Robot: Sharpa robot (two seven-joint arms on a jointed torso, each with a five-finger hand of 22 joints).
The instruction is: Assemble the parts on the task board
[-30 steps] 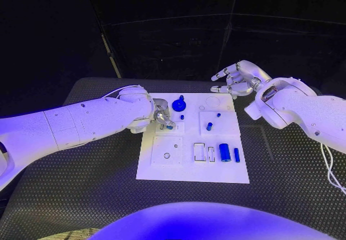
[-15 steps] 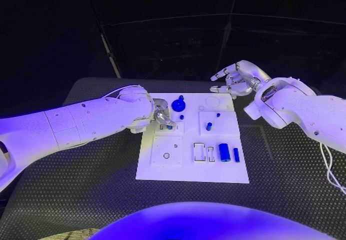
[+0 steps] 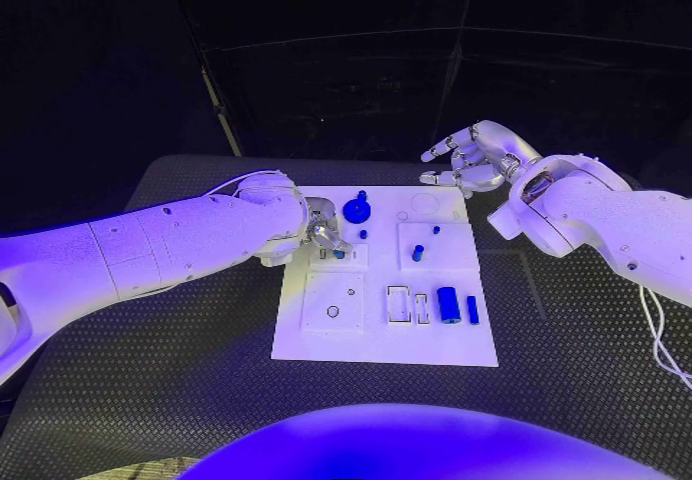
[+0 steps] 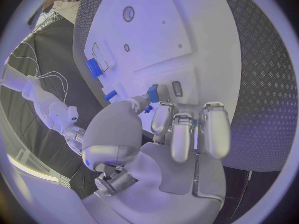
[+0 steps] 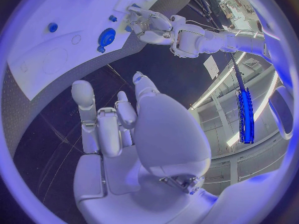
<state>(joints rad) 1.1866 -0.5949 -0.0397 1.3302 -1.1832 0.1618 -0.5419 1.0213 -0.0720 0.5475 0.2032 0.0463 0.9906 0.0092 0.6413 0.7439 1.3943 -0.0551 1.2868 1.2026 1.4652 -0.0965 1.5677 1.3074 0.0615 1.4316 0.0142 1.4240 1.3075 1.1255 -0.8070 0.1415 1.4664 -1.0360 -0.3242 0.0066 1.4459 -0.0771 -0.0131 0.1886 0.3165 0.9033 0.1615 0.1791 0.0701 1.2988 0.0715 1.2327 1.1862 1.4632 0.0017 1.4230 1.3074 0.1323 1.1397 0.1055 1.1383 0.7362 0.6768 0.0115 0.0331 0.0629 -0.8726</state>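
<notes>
Currently: left robot hand [image 3: 320, 236] pinches small blue part [image 4: 152, 92] at task board [image 3: 378, 345]; right robot hand [image 3: 469, 160] spread, empty, at one o'clock. Risk: part slips or jams if tilted.

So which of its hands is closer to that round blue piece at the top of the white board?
Left. The left hand sits just beside the round blue piece, over the task board; the right hand hovers off its far corner.

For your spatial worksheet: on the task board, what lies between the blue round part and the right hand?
In the head view, only bare white task board with a faint circular outline lies between the blue round part and the right hand.
</notes>
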